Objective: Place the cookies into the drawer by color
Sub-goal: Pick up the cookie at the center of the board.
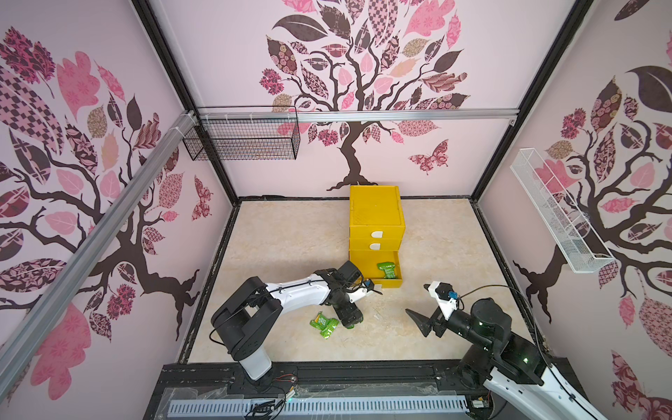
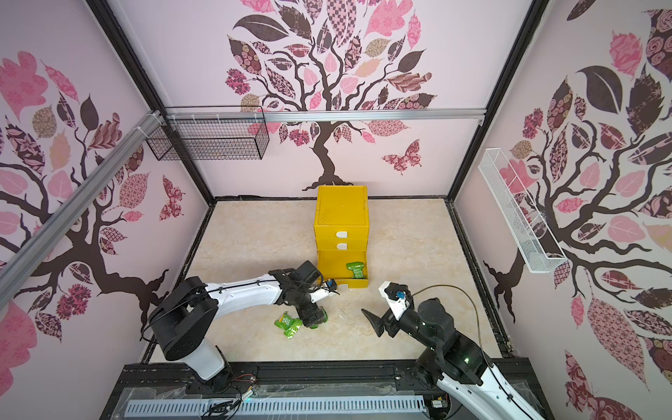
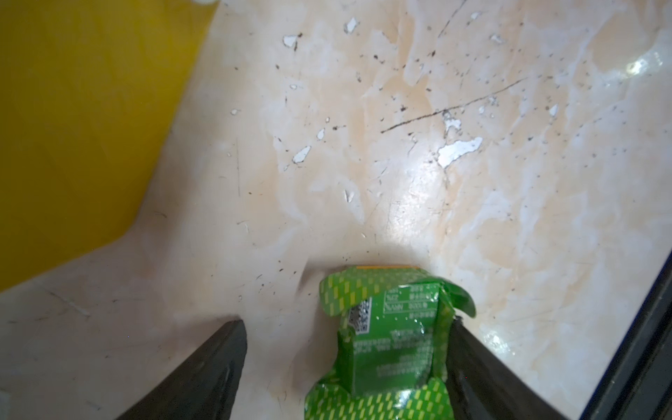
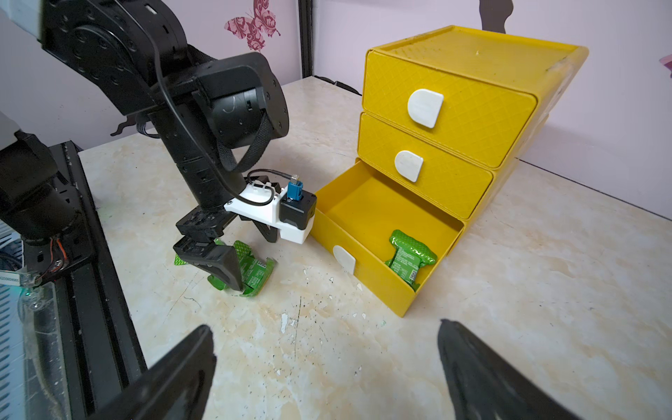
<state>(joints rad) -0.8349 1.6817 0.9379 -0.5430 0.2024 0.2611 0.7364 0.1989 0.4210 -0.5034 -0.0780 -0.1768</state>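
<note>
left tool (image 3: 345, 322) open astride a green cookie (image 3: 392, 345) on the worktop (image 3: 400, 163), one finger (image 3: 480, 363) touching its wrapper, right tool (image 4: 324, 323) wide open and empty, pulled-out yellow drawer (image 4: 363, 203) ahead of it

A marble-patterned tabletop (image 1: 291, 236), scratched and chipped white in spots. The yellow three-drawer chest (image 1: 376, 214) stands on it at back centre; nearer the front lie two green foil-wrapped cookies, one (image 1: 324, 324) just beside another (image 3: 391, 345)

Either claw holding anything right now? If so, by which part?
Nothing held. The left claw straddles a green cookie on the table, one finger at its side, the other apart. The right claw is open and empty.
</note>
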